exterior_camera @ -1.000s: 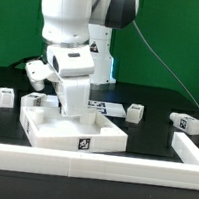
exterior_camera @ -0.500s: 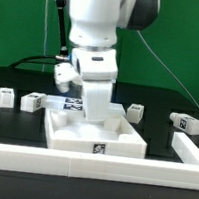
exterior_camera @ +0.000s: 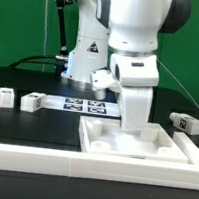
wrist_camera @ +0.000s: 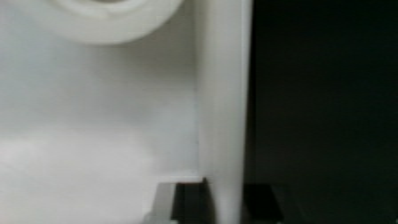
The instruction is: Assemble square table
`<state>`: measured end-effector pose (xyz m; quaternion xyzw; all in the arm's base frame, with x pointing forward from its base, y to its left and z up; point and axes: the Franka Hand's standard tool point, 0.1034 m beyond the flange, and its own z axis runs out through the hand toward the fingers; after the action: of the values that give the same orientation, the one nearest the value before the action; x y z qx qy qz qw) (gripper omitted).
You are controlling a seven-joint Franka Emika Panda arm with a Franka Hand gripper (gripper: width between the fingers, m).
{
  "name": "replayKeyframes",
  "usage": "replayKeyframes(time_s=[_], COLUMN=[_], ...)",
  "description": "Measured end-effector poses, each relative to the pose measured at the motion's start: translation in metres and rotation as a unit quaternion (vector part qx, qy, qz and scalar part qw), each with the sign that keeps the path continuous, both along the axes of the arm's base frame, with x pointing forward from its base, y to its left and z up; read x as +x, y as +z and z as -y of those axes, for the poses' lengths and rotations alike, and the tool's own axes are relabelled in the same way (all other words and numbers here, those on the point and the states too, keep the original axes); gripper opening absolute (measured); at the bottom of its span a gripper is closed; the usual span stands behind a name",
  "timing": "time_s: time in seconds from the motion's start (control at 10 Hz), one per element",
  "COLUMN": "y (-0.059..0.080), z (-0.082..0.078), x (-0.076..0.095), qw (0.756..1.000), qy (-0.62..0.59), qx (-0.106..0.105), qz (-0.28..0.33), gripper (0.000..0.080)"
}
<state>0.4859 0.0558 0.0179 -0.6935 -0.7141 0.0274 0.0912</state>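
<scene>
Legs: small white tagged block leg [exterior_camera: 6, 97] and second block leg [exterior_camera: 32, 102] just beside it, on black counter [exterior_camera: 44, 126], far on exterior view's left. Marker board [exterior_camera: 86, 107] mid-rear. Claw [exterior_camera: 133, 125] pinched tight, apparently on rear rim of white plastic square tray-like tabletop [exterior_camera: 131, 157] directly beneath, rim running between fingers [wrist_camera: 178, 205]. Tabletop against long white rail [exterior_camera: 30, 159]. Third block leg [exterior_camera: 188, 123] nearest claw.
</scene>
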Motion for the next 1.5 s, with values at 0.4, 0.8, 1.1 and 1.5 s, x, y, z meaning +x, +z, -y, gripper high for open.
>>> replayKeyframes(time_s=[0.4,0.8,1.1,1.5], y=[-0.001,-0.002,-0.002,0.024], z=[-0.016,-0.015,-0.015,-0.033], x=[0.008,0.007,0.005,-0.011], qw=[1.000,1.000,0.999,0.991], qy=[-0.018,-0.021,-0.040,-0.128], qx=[-0.003,-0.003,-0.007,-0.026], qz=[0.001,-0.001,-0.003,0.009], gripper=[0.0068,0.0280,0.0632,0.0649])
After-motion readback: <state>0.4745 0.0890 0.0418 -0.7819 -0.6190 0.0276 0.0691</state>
